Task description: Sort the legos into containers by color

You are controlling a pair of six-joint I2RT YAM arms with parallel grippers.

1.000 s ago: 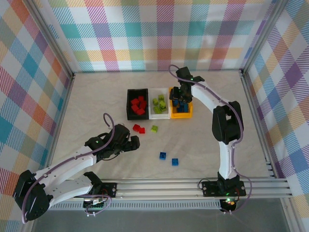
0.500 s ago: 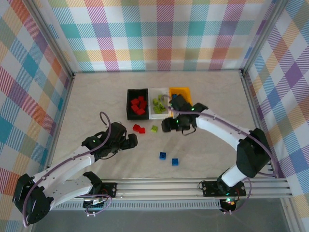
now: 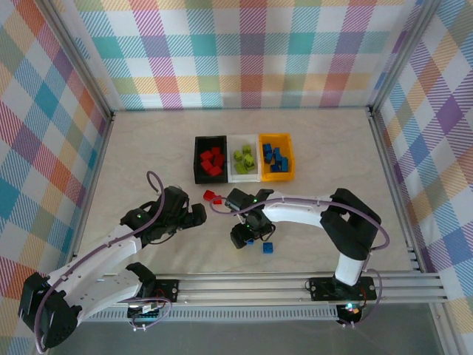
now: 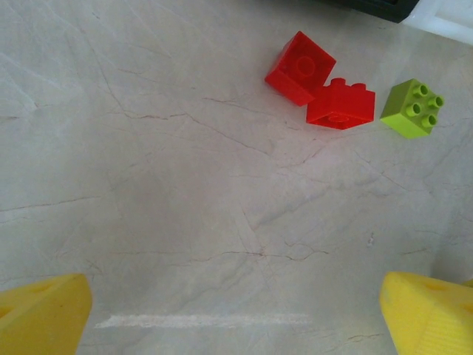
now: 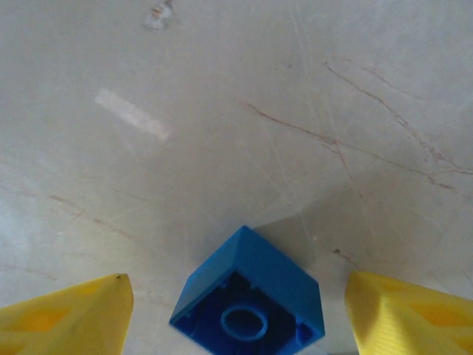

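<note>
Three containers stand in a row at the table's middle: a black bin (image 3: 197,168) with red legos, a white bin (image 3: 244,178) with green ones, a yellow-orange bin (image 3: 276,177) with blue ones. My right gripper (image 3: 244,238) (image 5: 236,318) is open low over the table, and an upside-down blue lego (image 5: 251,296) lies between its yellow fingers (image 5: 66,314) with a gap on each side. A second blue lego (image 3: 267,248) lies just to its right. My left gripper (image 3: 196,215) (image 4: 236,325) is open over bare table. Ahead of it lie two red legos (image 4: 299,66) (image 4: 341,103) and a green lego (image 4: 414,108).
The right arm's forearm (image 3: 295,209) stretches across the table in front of the bins. A metal rail (image 3: 295,285) runs along the near edge, and checkered walls enclose the table on the other three sides.
My right arm has swung from over the yellow-orange bin down to the near table, over a blue lego, and its jaws have widened. The left gripper has drifted slightly left.
</note>
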